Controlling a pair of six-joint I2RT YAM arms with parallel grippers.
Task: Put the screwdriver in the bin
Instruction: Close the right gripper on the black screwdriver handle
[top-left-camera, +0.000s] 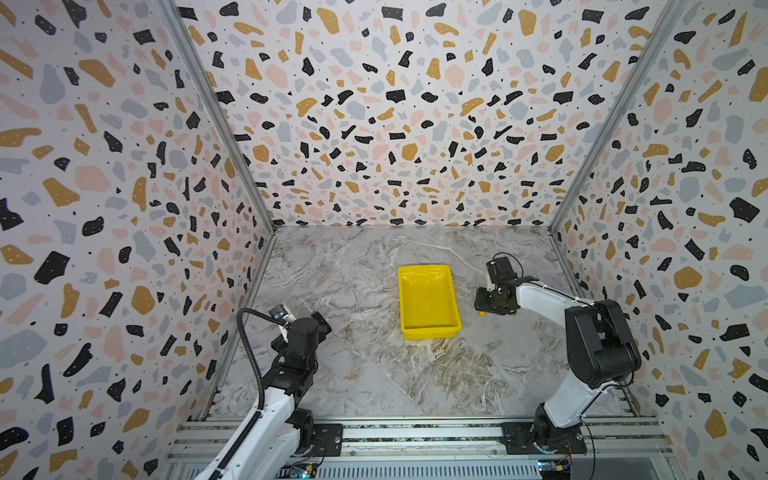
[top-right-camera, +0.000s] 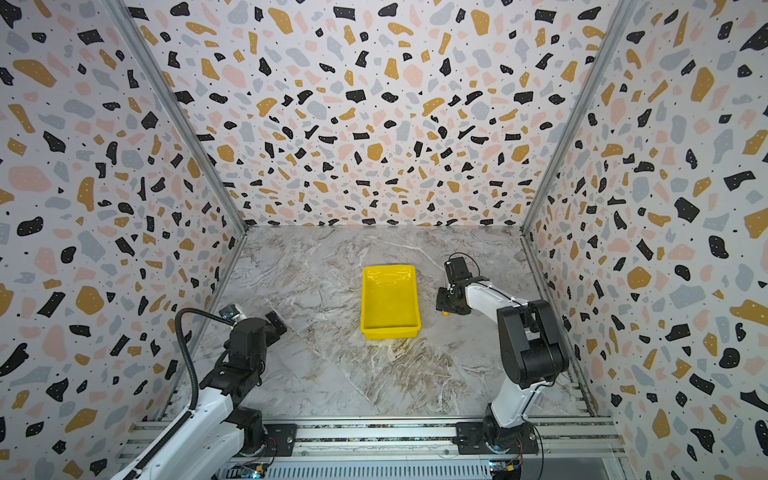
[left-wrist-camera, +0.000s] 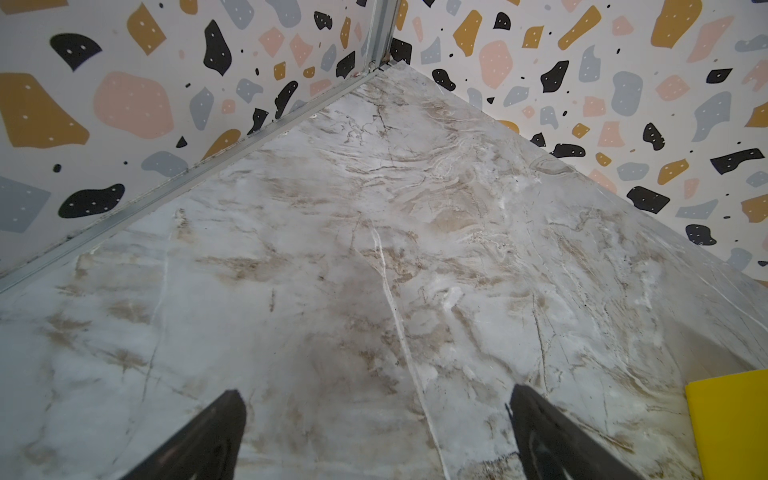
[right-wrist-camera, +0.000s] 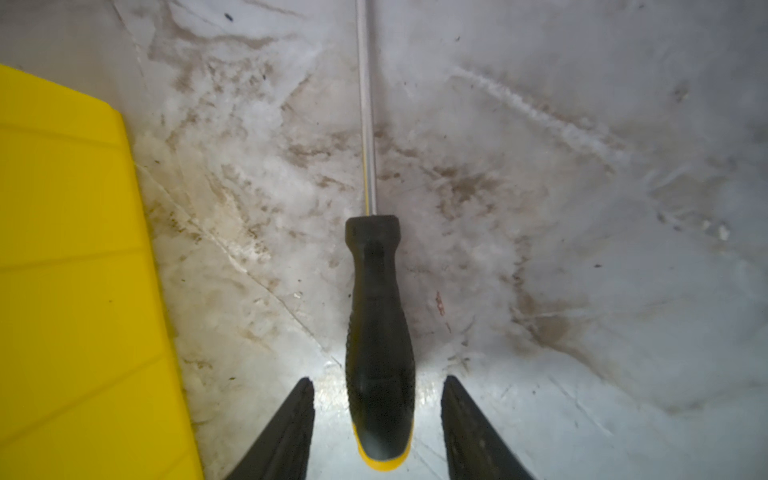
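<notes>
Terrazzo walls (top-left-camera: 124, 166) enclose a marbled bench (top-left-camera: 374, 374). Beside the mid-bench yellow bin (top-left-camera: 432, 331), the right tool (right-wrist-camera: 379, 379) straddles the screwdriver (right-wrist-camera: 378, 311) handle, spread and not touching it. The left tool (left-wrist-camera: 374, 395) hangs spread.

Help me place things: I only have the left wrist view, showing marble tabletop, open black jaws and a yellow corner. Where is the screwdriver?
Observer: The small screwdriver, thin metal shaft and black handle with an orange-yellow cap, lies on the marble tabletop beside the shallow bright yellow plastic bin, outside it.
Operator: Does the right gripper hold it?
Observer: Not clamped: the right gripper straddles the handle, with a gap showing on each side.
Operator: Anything in the bin?
Observer: No; in both top views its inside shows only bare yellow.
</notes>
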